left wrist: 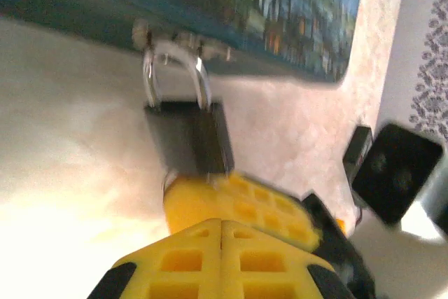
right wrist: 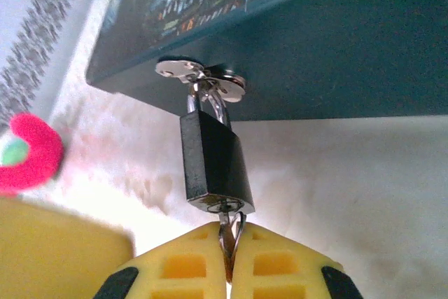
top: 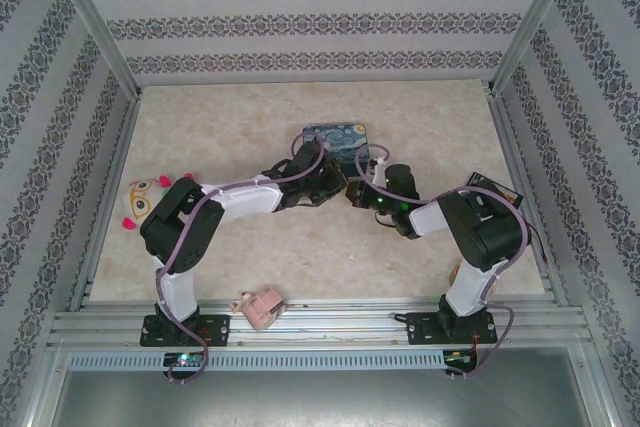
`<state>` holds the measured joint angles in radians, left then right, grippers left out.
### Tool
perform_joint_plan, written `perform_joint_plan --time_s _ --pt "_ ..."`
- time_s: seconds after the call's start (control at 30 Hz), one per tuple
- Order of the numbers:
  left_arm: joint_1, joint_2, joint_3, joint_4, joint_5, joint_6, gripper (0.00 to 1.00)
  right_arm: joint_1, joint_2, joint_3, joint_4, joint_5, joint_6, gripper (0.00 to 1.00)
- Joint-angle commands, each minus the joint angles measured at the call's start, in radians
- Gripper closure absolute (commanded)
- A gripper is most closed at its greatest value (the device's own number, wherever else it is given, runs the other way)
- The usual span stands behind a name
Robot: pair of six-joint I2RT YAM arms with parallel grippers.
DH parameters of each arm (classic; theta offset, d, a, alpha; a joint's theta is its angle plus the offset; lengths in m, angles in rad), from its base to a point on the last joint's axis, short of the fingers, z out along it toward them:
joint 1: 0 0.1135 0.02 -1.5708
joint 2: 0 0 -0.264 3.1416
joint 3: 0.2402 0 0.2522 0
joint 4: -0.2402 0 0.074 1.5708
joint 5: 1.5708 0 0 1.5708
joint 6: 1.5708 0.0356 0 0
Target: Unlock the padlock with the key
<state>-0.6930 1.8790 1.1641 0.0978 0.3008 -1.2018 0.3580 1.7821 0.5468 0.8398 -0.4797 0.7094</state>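
Padlock (right wrist: 213, 166) sits on the bench (right wrist: 364, 173), its shackle through the hasp (right wrist: 203, 75) on the blue tin's (right wrist: 336, 54) side. I see the right gripper (right wrist: 227, 251) clenched on the key (right wrist: 229, 223), which is in the keyhole. Left gripper (left wrist: 221, 234) is clenched on nothing, just beside the padlock's body.

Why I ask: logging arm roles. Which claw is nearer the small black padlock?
Right. The right claw grips the silver key in the padlock's keyhole; left claw sits beside, apart.

walls (top: 300, 22): striped floral wallpaper | tabletop (top: 230, 127): beige marbled | frame (top: 300, 322): aluminium rails
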Motion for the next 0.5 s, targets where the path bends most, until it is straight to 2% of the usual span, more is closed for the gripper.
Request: perform_joint_plan --time_s 0.0,0.1,0.13,0.2,0.3,0.47 --pt "-0.008 -0.04 -0.02 0.003 0.06 0.004 1.0 -0.019 0.019 -0.005 0.243 -0.105 0.106 1.0" --pt "-0.001 -0.055 -0.037 0.005 0.048 0.005 1.0 -0.016 0.003 -0.019 0.215 -0.084 0.088 0.99" --pt "0.001 -0.066 -0.045 0.007 0.038 0.008 1.0 -0.015 -0.008 -0.027 0.197 -0.069 0.078 0.94" --pt "0.008 -0.095 -0.058 0.007 0.01 0.021 0.91 -0.014 -0.037 -0.046 0.155 -0.041 0.06 0.85" --pt "0.023 -0.149 -0.07 -0.007 -0.042 0.052 0.77 -0.011 -0.099 -0.082 0.083 0.015 0.036 0.82" --pt "0.049 -0.222 -0.073 -0.05 -0.118 0.113 0.61 -0.001 -0.219 -0.119 -0.067 0.086 -0.014 0.74"
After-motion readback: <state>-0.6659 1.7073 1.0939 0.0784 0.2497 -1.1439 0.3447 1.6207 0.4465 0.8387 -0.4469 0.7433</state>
